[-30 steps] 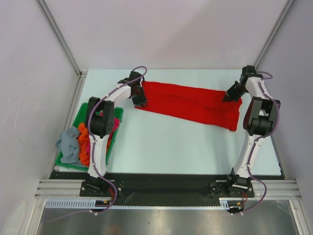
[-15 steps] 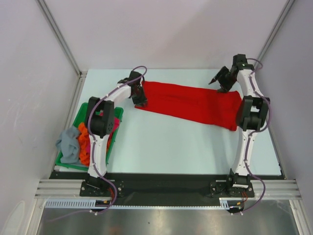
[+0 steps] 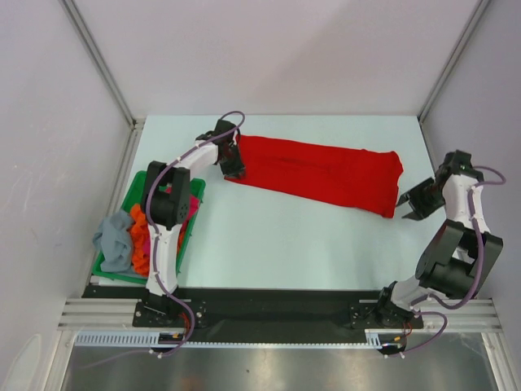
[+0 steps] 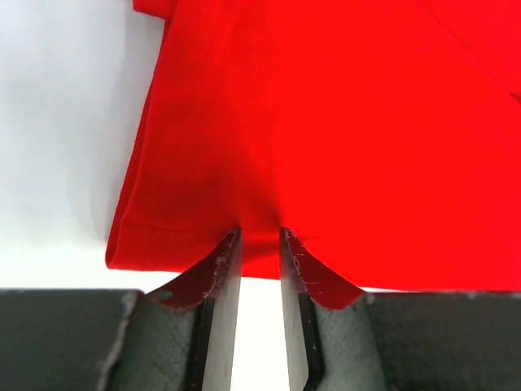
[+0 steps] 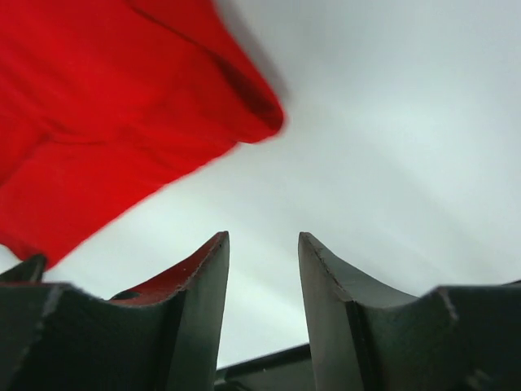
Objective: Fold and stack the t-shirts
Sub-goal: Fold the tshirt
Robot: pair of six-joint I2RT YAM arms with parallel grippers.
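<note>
A red t-shirt (image 3: pixel 317 173) lay spread in a long, flattened band across the far half of the pale table (image 3: pixel 309 244), running from the left arm's reach towards the right side and slanting slightly nearer at its right end.

The left tool (image 3: pixel 234 169) sat at the shirt's left end. In the left wrist view, the left tool (image 4: pixel 260 236) had its two fingers drawn close together with a small gap between them at the shirt's hemmed edge (image 4: pixel 244 163), the cloth not pinched.

The right tool (image 3: pixel 409 205) hovered just off the shirt's near right corner, apart from the cloth. In the right wrist view, the right tool (image 5: pixel 262 240) had its fingers partly spread with only bare table showing in the gap and nothing held. A corner of the red shirt (image 5: pixel 122 114) lay ahead and to the left, blurred.

At the table's left edge stood a green tray (image 3: pixel 130 194) holding a loose heap: a grey-blue shirt (image 3: pixel 114 240) spilling over its outer side, an orange shirt (image 3: pixel 140 244) beside it, and a magenta-pink shirt (image 3: pixel 194 204) partly hidden behind the left arm.
</note>
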